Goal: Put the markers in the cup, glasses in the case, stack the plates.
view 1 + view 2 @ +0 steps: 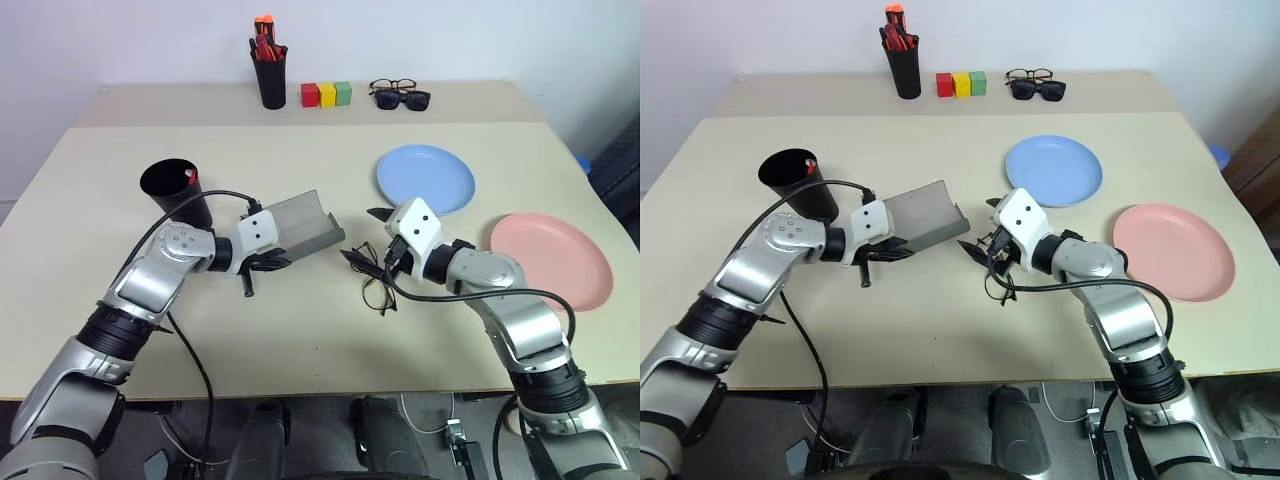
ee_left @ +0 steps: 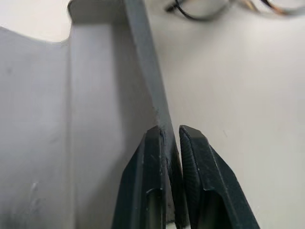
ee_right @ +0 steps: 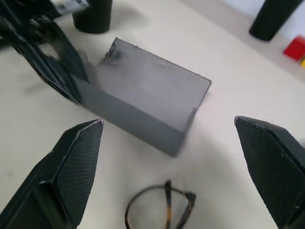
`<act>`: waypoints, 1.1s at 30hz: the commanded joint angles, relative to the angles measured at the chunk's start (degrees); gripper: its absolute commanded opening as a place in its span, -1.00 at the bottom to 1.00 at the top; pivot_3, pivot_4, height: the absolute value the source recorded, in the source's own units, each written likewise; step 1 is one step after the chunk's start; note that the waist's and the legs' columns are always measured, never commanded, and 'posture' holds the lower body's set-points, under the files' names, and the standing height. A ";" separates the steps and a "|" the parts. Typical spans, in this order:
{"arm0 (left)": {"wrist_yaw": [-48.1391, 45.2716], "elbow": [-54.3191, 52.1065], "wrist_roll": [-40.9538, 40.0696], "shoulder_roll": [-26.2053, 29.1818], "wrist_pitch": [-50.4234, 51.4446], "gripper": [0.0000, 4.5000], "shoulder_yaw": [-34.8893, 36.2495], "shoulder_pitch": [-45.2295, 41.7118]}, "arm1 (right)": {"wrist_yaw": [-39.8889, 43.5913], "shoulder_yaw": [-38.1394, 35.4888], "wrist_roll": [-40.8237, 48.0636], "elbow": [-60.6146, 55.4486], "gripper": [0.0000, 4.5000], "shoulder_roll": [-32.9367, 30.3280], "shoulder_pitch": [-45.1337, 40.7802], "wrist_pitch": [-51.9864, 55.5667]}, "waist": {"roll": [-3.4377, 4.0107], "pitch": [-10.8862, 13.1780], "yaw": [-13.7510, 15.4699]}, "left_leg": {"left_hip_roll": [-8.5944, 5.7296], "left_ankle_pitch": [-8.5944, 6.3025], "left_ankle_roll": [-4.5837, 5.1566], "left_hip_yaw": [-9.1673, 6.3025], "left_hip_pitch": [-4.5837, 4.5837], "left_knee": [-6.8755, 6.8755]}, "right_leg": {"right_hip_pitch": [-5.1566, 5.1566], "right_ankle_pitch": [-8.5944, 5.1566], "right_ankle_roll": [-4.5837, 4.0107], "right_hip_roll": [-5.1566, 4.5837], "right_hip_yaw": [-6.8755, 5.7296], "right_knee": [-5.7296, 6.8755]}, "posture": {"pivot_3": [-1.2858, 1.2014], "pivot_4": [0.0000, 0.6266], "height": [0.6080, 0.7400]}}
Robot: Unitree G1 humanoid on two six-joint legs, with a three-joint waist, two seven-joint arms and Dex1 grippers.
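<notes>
Holding the case is your left claw, which you have pinched on the thin edge of its grey wall, fingers together on that wall with the open shell facing up on the bench. Behind that arm, at the far left, stands the cup, with a red marker tip showing over its rim; whether the white-bodied marker is inside as well cannot be made out.

Moving right, the glasses lie on the bench just beside the case's open end, between your two arms. Your right claw hovers over them with its fingers spread wide apart, holding nothing. So the step in hand looks like the glasses-into-case one: the left arm steadies the shell, the right is set to pick.

For the next move, you would need to lower the right claw onto the frame, close on a rim or the bridge rather than a lens, then lift and carry the glasses into the held shell. Keep the left pinch firm, since the wall is thin and may slip.

Further right, the blue plate and the pink plate lie apart, not yet stacked.

No brand, label or writing can be read on anything.
</notes>
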 commanded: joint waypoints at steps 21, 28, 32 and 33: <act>-8.38 -8.57 -5.79 6.00 -9.91 0.97 12.30 9.07 | -6.30 -9.33 14.85 -1.34 1.00 0.32 -0.34 29.22 | 0.02 0.01 -0.25 | 0.03 -0.03 0.06 0.03 0.00 0.03 | 0.00 0.00 0.00 0.02 0.00 0.01 | 0.03 -0.52 1.00; -2.44 -15.85 -10.37 5.43 -1.90 1.00 19.59 16.73 | -9.33 -8.53 14.61 3.36 -0.27 2.13 -3.20 32.72 | 0.04 0.02 -0.25 | 0.05 -0.04 0.08 0.03 0.01 0.02 | -0.01 0.00 0.00 0.02 0.00 0.04 | 0.03 -0.52 1.00; 1.21 -20.15 -12.47 4.93 2.32 1.00 23.12 20.37 | -9.29 -8.05 14.81 3.83 -0.99 1.57 -3.86 33.35 | 0.03 0.01 -0.19 | 0.05 -0.04 0.08 0.03 0.01 0.05 | 0.00 0.00 0.00 0.02 0.00 0.03 | 0.03 -0.52 1.00; 2.20 -21.25 -13.31 4.71 3.56 1.00 24.14 21.22 | -9.25 -7.72 14.70 3.78 -0.99 1.14 -4.04 33.50 | 0.01 0.00 -0.14 | 0.05 -0.04 0.08 0.03 0.01 0.06 | 0.01 0.00 0.00 0.02 0.00 0.03 | 0.03 -0.52 1.00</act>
